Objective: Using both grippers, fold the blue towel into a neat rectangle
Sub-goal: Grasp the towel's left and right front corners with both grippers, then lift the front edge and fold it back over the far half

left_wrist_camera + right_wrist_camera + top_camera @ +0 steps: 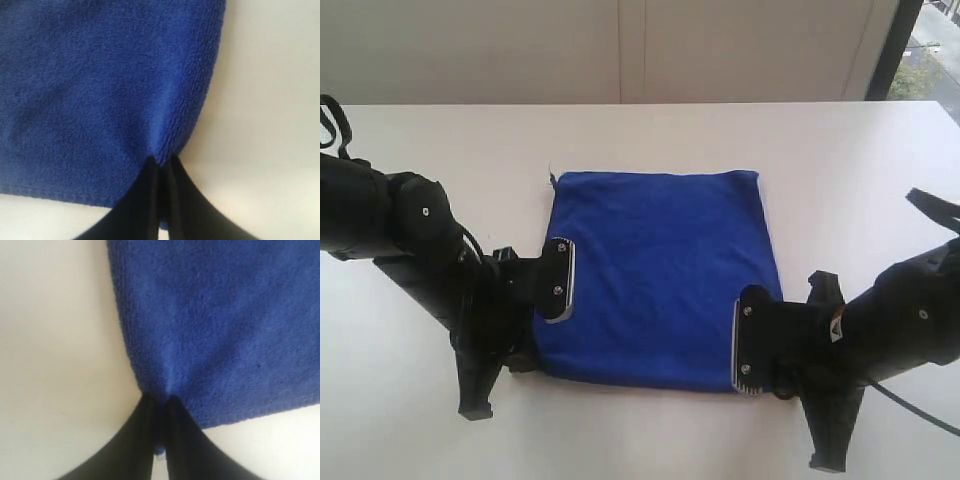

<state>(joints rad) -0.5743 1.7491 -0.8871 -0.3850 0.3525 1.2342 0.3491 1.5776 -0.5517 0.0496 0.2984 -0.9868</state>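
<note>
White tabletop (440,140) is lying under everything, and nearest the camera my two arms are reaching in from either side. I am pinching with my left gripper (160,167): its black fingers (142,205) are pressing almost together on the edge of the blue towel (660,270), just by its near left corner. My right gripper (162,405) is doing the same by the near right corner, its fingers (190,445) squeezing a small fold of blue cloth between them. Beyond my two grips the towel is lying flat and spread out on the table, roughly square, about midway between my arms. At its far left corner a loose thread (552,180) is sticking out. Farther back a pale wall (620,50) is standing behind the table, and a window (925,50) is showing at the far right.
</note>
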